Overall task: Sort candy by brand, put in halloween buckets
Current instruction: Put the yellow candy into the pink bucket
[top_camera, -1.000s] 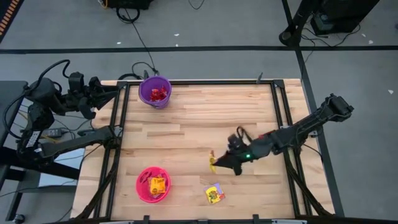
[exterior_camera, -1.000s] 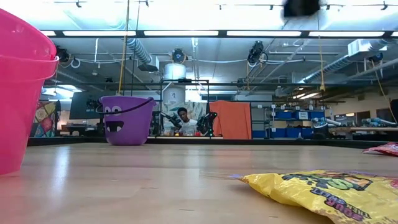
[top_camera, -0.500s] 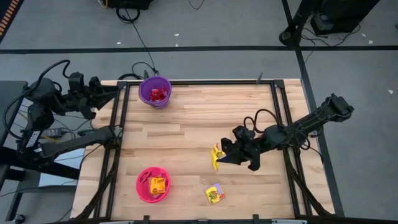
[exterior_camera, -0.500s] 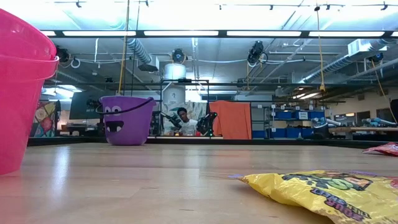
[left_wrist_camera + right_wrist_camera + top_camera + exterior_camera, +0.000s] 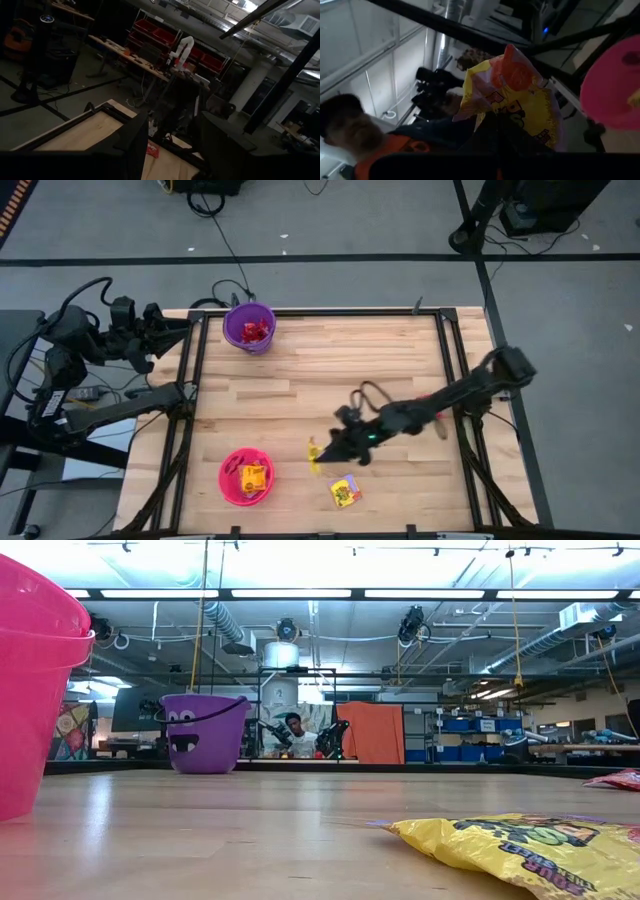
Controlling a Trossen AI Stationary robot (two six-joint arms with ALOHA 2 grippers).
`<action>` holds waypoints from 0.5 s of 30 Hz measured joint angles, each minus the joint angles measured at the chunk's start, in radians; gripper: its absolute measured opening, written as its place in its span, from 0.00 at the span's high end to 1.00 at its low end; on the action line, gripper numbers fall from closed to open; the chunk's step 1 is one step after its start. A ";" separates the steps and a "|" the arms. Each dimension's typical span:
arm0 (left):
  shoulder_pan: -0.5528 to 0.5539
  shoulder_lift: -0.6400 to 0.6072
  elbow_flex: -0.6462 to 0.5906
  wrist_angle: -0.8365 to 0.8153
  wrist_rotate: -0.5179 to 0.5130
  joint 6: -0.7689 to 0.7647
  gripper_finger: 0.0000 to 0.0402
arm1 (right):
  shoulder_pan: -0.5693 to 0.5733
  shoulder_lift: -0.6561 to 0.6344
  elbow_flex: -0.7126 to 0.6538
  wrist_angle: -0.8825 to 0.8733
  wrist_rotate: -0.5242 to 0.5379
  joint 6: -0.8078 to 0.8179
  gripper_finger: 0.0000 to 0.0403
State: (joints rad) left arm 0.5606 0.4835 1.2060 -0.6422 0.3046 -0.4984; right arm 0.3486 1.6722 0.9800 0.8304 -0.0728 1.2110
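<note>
While both buckets hold candy, right gripper clamps 1 yellow packet near pink bucket; 1 yellow packet on table remains, left gripper's partly open.

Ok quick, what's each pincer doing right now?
Right pincer: shut on a yellow candy packet, carried over the table near the pink bucket.
Left pincer: parked off the table's left edge; partly open.

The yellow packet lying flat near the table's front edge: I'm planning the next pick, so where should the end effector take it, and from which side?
The loose yellow packet lies flat on the table, apart from the pink bucket. Probably best to come straight down from above and pinch across its narrower width or an edge, since no face stands up.
</note>
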 joint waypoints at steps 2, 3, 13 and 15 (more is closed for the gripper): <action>0.000 0.001 0.000 0.000 0.000 0.000 0.55 | -0.029 0.074 0.064 0.006 -0.019 0.004 0.99; 0.000 0.002 0.000 0.000 0.000 0.000 0.55 | -0.046 0.112 0.101 0.008 -0.042 0.011 0.99; 0.000 0.009 0.000 -0.008 0.000 -0.002 0.55 | -0.132 0.467 0.584 -0.142 -0.353 -0.022 0.99; 0.000 0.009 0.000 -0.008 -0.001 -0.004 0.55 | -0.143 0.518 0.665 -0.158 -0.374 -0.035 0.99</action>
State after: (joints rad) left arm 0.5608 0.4927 1.2059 -0.6498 0.3040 -0.5021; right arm 0.2055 2.1907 1.6455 0.6726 -0.4467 1.1761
